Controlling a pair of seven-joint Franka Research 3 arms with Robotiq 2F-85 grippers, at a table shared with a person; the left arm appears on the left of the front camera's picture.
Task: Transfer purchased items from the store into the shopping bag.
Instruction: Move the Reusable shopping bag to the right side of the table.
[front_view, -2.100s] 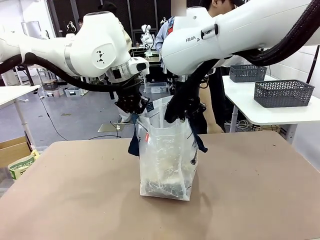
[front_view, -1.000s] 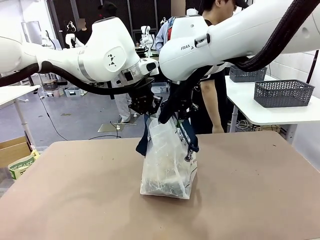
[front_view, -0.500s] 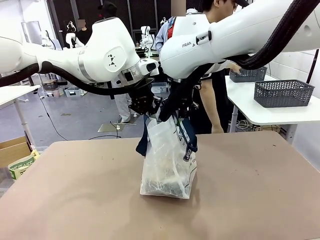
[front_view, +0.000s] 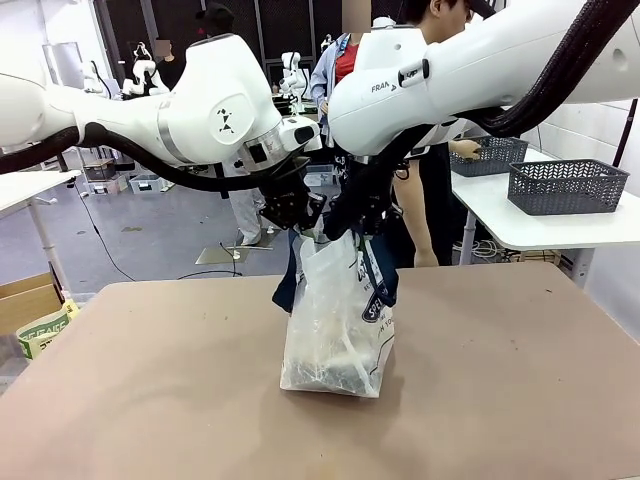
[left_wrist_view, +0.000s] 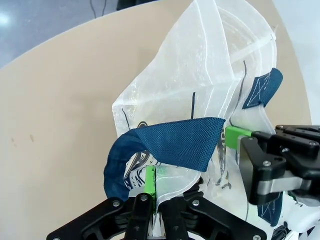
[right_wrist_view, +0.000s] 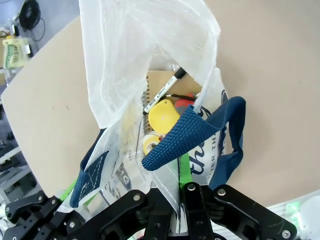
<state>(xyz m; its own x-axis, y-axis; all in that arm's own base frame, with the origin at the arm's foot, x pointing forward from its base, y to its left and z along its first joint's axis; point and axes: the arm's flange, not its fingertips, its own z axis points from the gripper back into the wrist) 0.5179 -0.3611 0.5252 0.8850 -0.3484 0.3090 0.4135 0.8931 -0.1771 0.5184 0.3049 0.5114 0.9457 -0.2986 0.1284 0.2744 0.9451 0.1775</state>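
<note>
The shopping bag (front_view: 335, 325) stands on the tan table (front_view: 140, 390) near its middle, directly beneath both grippers, its flat bottom on the tabletop and its rim drawn up into them. The left gripper (front_view: 300, 216) is clamped on the clear plastic of the rim at the bag's left side; in the left wrist view its green pads (left_wrist_view: 150, 180) press together with the film between them, just below a folded navy strap handle (left_wrist_view: 170, 147). The right gripper (front_view: 352, 224) is likewise closed on the rim, close beside the left one, nipping the plastic next to the other strap handle (right_wrist_view: 172, 142) in its own wrist view. The bag's long axis runs vertically, mouth upward, the upper part narrowed to a peak where the two grips nearly meet, with the handles drooping down either side. Looking down through the mouth, a black-and-white marker pen (right_wrist_view: 164, 93), a yellow disc (right_wrist_view: 164, 114) and a brown card (right_wrist_view: 162, 79) lie at the bottom.
</note>
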